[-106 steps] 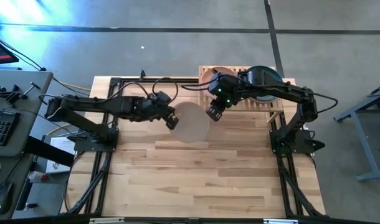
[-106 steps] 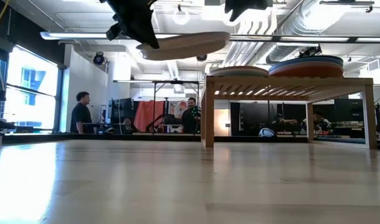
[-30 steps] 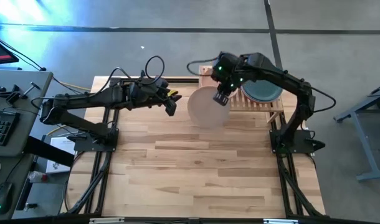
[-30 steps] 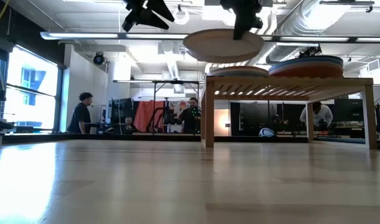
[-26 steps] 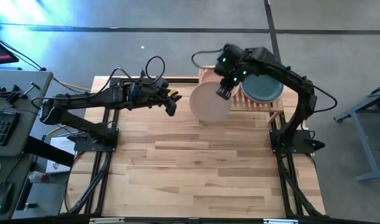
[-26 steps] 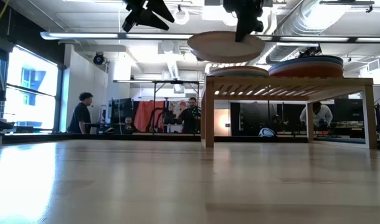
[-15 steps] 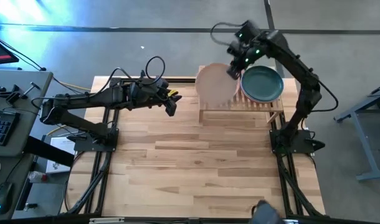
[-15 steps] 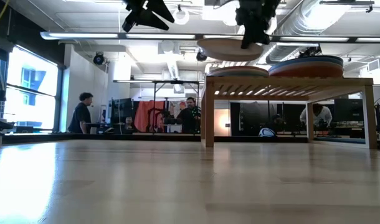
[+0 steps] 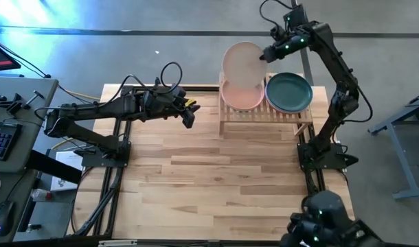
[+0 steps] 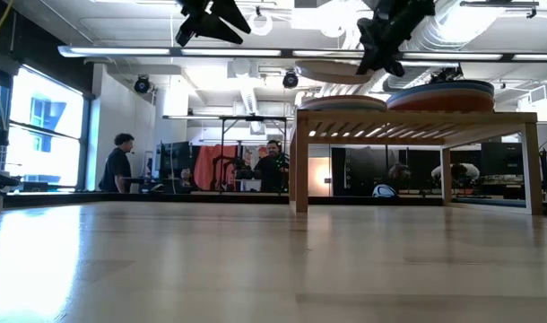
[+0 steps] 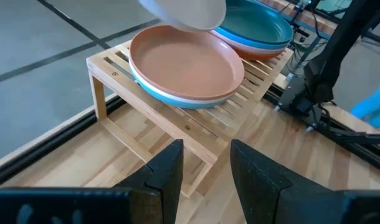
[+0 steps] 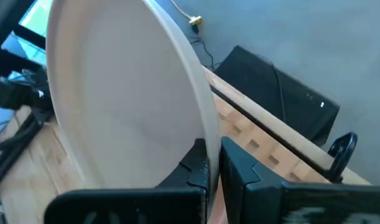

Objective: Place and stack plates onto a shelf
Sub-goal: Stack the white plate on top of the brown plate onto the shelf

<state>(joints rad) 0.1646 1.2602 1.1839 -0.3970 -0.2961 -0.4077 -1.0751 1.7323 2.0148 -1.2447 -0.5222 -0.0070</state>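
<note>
The shelf [image 9: 264, 113] stands at the table's far right and bears two stacks of plates. The left stack [image 9: 242, 96] has a terracotta-pink plate [image 11: 187, 62] on top of a blue one. The right stack [image 9: 288, 92] is topped by a dark teal plate [image 11: 255, 25]. My right gripper [image 9: 264, 55] is shut on a pale grey-white plate [image 9: 242, 63], which hangs above the left stack [image 10: 345, 103]. My left gripper [image 9: 189, 113] waits open in the air to the left of the shelf, its fingers [image 11: 171, 174] holding nothing. My right gripper pinches the pale plate's rim [image 12: 205, 140] between its two fingers, one finger on each face. In the high view the hold is on the plate's right edge, the fingers slanting down from the right. The plate [image 10: 332, 70] is lifted clear of the stack below, nearly level.
Black frame rails [image 9: 120, 171] run along both sides of the table. A desk with a keyboard [image 9: 3, 137] stands off the left edge. People [image 10: 119, 161] move in the room behind. Bare tabletop [image 9: 216, 185] lies in front of the shelf.
My right gripper has swung toward the table's far edge with the pale plate and rolled its wrist. The plate has gone from in front of the shelf to above the left stack, staying lifted clear and close to level.
</note>
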